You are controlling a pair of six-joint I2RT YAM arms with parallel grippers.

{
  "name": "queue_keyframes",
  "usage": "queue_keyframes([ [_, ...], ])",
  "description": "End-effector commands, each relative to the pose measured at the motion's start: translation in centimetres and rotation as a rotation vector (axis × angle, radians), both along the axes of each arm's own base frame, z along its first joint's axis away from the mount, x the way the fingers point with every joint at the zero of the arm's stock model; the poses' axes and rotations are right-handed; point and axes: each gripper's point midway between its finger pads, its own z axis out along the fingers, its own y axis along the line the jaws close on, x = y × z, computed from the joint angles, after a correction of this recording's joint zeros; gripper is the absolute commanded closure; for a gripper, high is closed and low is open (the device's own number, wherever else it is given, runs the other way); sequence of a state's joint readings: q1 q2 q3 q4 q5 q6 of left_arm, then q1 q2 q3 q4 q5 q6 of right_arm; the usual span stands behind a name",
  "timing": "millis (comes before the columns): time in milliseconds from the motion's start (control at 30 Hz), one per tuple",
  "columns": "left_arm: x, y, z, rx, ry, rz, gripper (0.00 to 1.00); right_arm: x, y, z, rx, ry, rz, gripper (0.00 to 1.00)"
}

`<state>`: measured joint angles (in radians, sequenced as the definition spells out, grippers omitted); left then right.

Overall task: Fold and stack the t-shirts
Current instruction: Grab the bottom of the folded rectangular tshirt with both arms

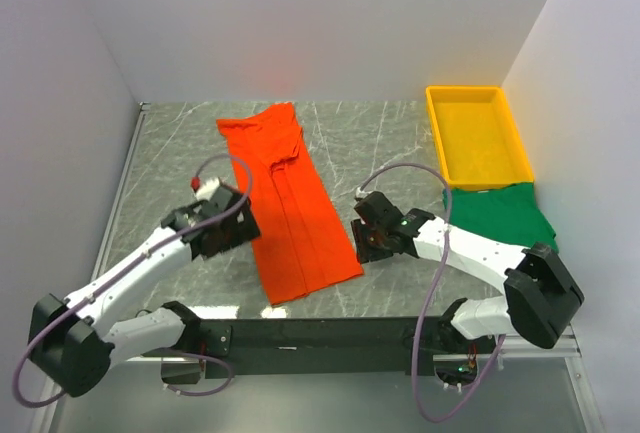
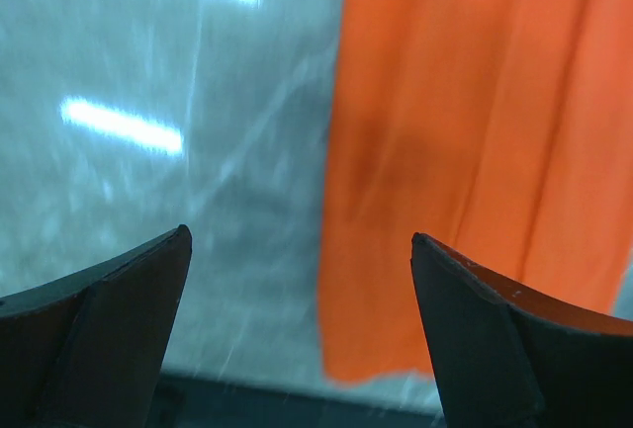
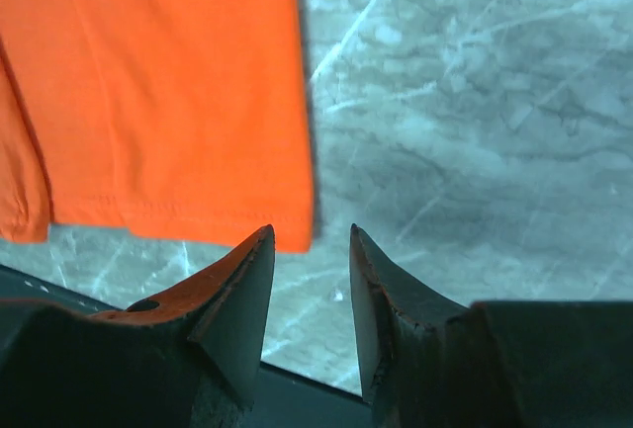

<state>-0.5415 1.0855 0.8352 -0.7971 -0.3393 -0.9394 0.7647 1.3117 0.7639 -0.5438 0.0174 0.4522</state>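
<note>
The orange-red t-shirt (image 1: 290,203) lies flat as a long narrow strip down the middle of the table, its hem toward the near edge. The dark green t-shirt (image 1: 505,215) rests folded at the right, just in front of the tray. My left gripper (image 1: 240,230) hovers at the strip's left edge with its jaws wide open and empty; in the left wrist view (image 2: 300,240) the orange cloth (image 2: 465,131) fills the right half. My right gripper (image 1: 366,240) is at the strip's near right corner. Its jaws stand partly open (image 3: 312,235) over the cloth's edge, one finger on each side of it.
A yellow plastic tray (image 1: 437,138) stands at the back right against the wall. White walls close in the table on the left, back and right. The dark mounting bar (image 1: 330,333) runs along the near edge.
</note>
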Motion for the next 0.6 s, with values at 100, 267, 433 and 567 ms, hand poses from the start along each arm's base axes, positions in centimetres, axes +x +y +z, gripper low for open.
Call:
queue_keyframes([
  [100, -6.7, -3.8, -2.6, -0.197, 0.11, 0.004, 0.04, 1.3, 1.9, -0.6, 0.076, -0.013, -0.022, 0.57],
  [267, -9.2, -5.7, -4.5, -0.186, 0.182, -0.05, 0.06, 1.0, 1.6, -2.3, 0.044, 0.026, -0.032, 0.58],
  [433, -10.9, -6.7, -5.8, -0.118, 0.248, -0.077, 0.09, 0.3, 0.9, -3.2, 0.01, 0.06, -0.033, 0.58],
  [567, -11.4, -7.2, -6.2, -0.116, 0.265, -0.086, 0.12, -1.2, 0.9, -4.1, 0.008, 0.136, -0.006, 0.59],
])
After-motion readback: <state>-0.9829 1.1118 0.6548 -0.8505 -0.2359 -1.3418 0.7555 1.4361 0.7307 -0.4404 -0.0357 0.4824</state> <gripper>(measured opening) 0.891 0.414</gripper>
